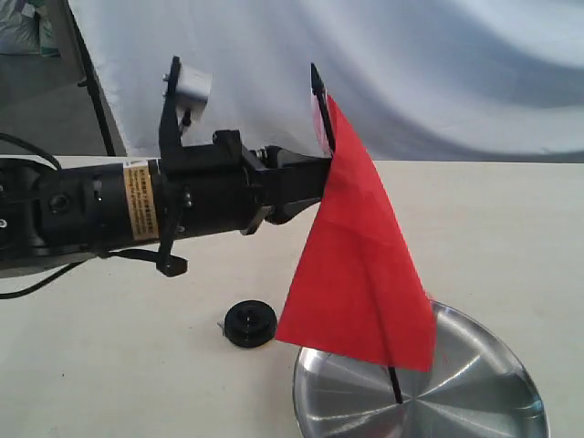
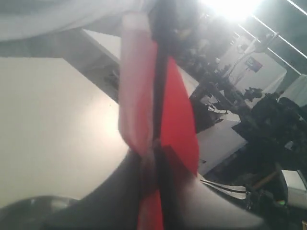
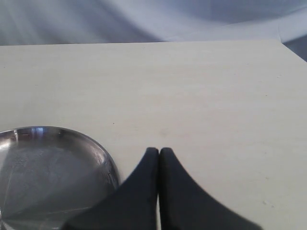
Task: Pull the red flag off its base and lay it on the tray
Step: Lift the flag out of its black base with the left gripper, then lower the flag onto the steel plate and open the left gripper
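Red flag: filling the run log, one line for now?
left gripper: shut on red flag | base: bare | stick tip: over tray | right gripper: shut, empty

This looks like a robotics lab or test hall: a pale table (image 1: 109, 365) stands before a hung white cloth backdrop (image 1: 438, 73) beside a black stand pole (image 1: 91, 82), and the left wrist view shows bright ceiling lights (image 2: 230, 7) over other white benches (image 2: 218, 141) crowded with dark equipment (image 2: 268, 120).
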### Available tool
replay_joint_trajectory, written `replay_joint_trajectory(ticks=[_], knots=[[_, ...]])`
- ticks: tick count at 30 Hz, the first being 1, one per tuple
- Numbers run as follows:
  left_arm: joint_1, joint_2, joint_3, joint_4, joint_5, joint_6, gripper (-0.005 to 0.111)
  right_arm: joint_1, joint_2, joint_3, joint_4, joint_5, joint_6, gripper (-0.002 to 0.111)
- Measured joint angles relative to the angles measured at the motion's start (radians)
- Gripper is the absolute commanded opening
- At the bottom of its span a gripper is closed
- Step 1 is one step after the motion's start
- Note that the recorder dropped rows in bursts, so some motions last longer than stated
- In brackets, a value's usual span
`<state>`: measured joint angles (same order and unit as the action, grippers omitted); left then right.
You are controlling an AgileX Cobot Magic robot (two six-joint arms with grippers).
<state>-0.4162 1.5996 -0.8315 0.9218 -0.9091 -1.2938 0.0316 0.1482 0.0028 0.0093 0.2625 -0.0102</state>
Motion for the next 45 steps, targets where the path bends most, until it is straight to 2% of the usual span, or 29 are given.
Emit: replay_joint_trajectory(ticks=[4,11,17,25,33,36,38,40,44,45], knots=[[-0.043,0.093,0.0,-0.037,-0.016,-0.075,0.0,0.0,0.0,0.0,0.0,0.0,0.0,0.0],[-0.139,0.246,-0.001,-0.195,-0.179,-0.09,0.0,0.0,0.0,0.0,0.0,0.0,0.0,0.0],[-0.194,0.371,-0.012,-0.277,-0.198,-0.097,0.0,0.0,0.0,0.0,0.0,0.0,0.0,0.0],[-0.2,0.501,-0.018,-0.345,-0.198,-0.101,0.0,0.0,0.0,0.0,0.0,0.0,0.0,0.0],[-0.2,0.592,-0.077,-0.361,-0.198,-0.186,0.0,0.0,0.0,0.0,0.0,0.0,0.0,0.0],[-0.2,0.6,-0.091,-0.358,-0.198,-0.196,0.003,0.0,0.0,0.0,0.0,0.0,0.0,0.0],[-0.2,0.6,-0.096,-0.356,-0.194,-0.198,0.011,0.0,0.0,0.0,0.0,0.0,0.0,0.0],[-0.2,0.6,-0.106,-0.354,-0.183,-0.2,0.025,0.0,0.0,0.0,0.0,0.0,0.0,0.0],[-0.2,0.6,-0.108,-0.349,-0.168,-0.2,0.069,0.0,0.0,0.0,0.0,0.0,0.0,0.0],[-0.2,0.6,-0.108,-0.349,-0.165,-0.2,0.076,0.0,0.0,0.0,0.0,0.0,0.0,0.0]])
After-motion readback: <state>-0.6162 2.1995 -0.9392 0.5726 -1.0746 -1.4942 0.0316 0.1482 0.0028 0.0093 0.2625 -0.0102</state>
